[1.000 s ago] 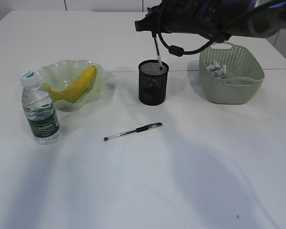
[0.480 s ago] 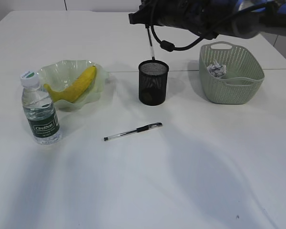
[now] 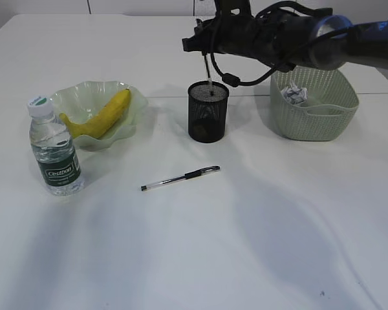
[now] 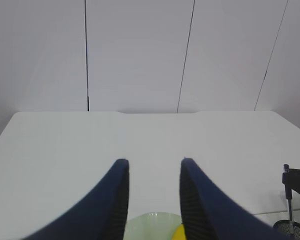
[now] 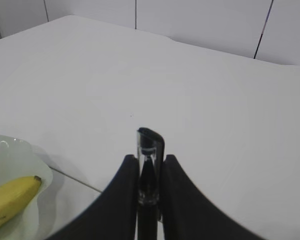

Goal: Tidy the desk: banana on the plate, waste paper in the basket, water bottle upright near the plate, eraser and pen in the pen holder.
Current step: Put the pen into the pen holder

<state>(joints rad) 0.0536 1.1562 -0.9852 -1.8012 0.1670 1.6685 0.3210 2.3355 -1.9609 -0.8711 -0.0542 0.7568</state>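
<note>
While scanning from the table's left edge, we record the water bottle (image 3: 53, 148) standing upright near that edge, cap on, just in front of the plate (image 3: 84, 97). On that pale green plate lies the banana (image 3: 103, 115), which also shows in the lower left of the right wrist view. Toward the middle of the table, nearer the front edge than the holder, a pen (image 3: 180, 178) lies flat on the bare surface, well apart from everything else. Behind it, toward the back edge, stands the black mesh pen holder (image 3: 207, 112). Above its mouth the right gripper (image 3: 204, 45) clamps a second pen (image 3: 208, 75) close to upright, the lower tip at or just inside the rim; we cannot tell whether it touches the mesh. In the right wrist view the fingers (image 5: 126, 187) press against both sides of the barrel. We cannot find the eraser in any view. Near the right edge sits the green basket (image 3: 315, 116), with the waste paper (image 3: 295, 93) crumpled inside it. The left gripper (image 4: 152, 165) appears only in its own wrist view, raised above the plate side of the table, jaws moderately apart and holding nothing.
</note>
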